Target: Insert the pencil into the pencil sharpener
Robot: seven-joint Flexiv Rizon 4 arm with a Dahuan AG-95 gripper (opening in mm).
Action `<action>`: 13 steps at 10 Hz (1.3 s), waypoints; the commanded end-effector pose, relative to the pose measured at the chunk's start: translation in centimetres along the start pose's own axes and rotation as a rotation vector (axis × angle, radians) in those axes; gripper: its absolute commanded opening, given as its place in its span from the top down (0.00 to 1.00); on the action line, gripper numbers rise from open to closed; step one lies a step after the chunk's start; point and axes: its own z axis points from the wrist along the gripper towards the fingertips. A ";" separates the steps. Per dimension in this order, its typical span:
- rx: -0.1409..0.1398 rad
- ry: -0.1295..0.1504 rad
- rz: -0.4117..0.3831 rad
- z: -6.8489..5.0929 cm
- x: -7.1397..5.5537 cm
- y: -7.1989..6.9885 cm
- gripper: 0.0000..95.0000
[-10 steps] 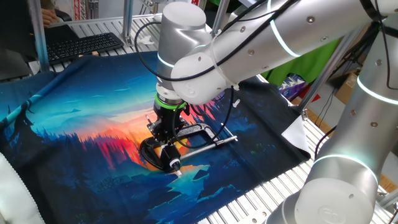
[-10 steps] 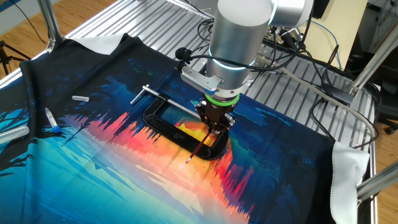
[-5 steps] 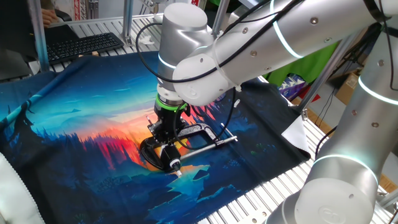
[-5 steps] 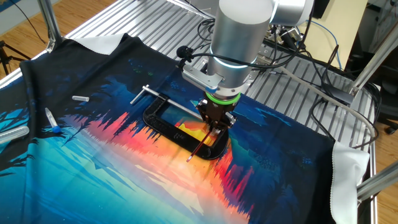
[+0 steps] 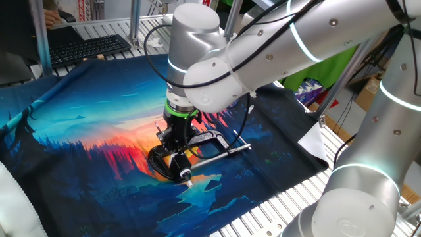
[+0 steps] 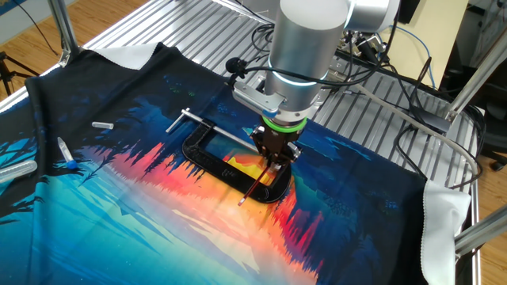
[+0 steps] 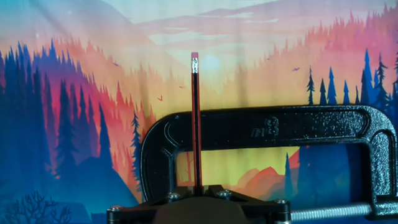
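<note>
My gripper (image 6: 274, 161) is shut on the pencil (image 6: 255, 186), a thin dark stick that slants down and forward to a pale end just past the clamp's frame. In the hand view the pencil (image 7: 196, 124) runs straight up from between my fingers (image 7: 198, 190), across the black C-clamp (image 7: 280, 124), to its metal band and eraser end. The gripper (image 5: 176, 150) hangs low over the clamp (image 5: 210, 137). I cannot make out the small yellow-orange and black pencil sharpener in any view.
The C-clamp (image 6: 206, 158) lies flat on the printed cloth, its silver screw rod (image 5: 223, 153) pointing right. Pens and a small white piece (image 6: 101, 124) lie at the cloth's left edge. A keyboard (image 5: 85, 47) sits at the back. A white cloth (image 6: 444, 222) lies at the right.
</note>
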 end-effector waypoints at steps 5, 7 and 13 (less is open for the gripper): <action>0.009 -0.003 0.006 0.0 0.0 0.0 0.60; 0.010 0.000 0.007 -0.2 -0.7 0.1 0.60; 0.007 0.025 0.014 -1.5 -5.6 -0.6 0.80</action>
